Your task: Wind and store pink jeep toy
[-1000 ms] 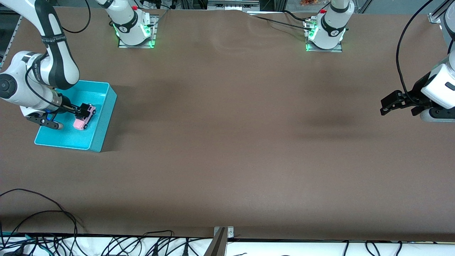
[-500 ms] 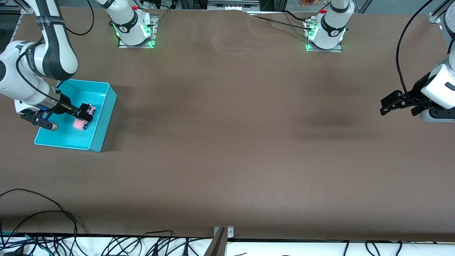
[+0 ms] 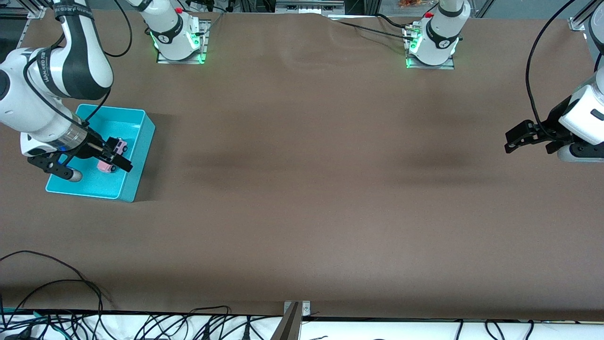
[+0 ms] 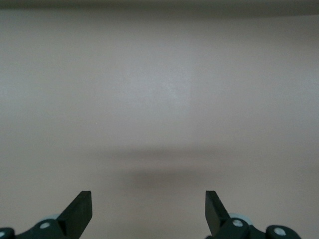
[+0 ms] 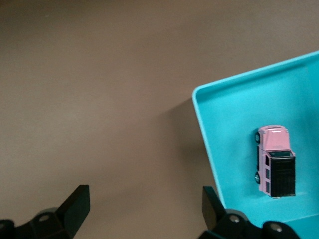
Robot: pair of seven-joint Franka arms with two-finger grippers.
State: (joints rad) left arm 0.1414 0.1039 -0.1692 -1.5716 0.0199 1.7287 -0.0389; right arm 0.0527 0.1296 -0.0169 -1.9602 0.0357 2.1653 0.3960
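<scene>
The pink jeep toy (image 3: 105, 165) lies in the turquoise bin (image 3: 139, 156) at the right arm's end of the table. In the right wrist view the jeep (image 5: 275, 159) rests on its wheels on the bin floor, near a corner of the bin (image 5: 209, 149). My right gripper (image 3: 121, 156) is open and empty, up in the air over the bin's rim; in its wrist view the right gripper (image 5: 144, 199) has bare table between its fingers. My left gripper (image 3: 512, 141) is open and empty and waits over the table at the left arm's end; its wrist view (image 4: 148, 199) shows only bare table.
The brown table top (image 3: 302, 189) stretches between the two arms. The two arm bases (image 3: 177, 40) (image 3: 432, 42) stand at the table's edge farthest from the front camera. Cables (image 3: 71, 293) lie along the nearest edge.
My right gripper has stayed open, and the jeep still lies in the bin. The right arm has risen and shifted toward the bin's rim. The left arm has not moved.
</scene>
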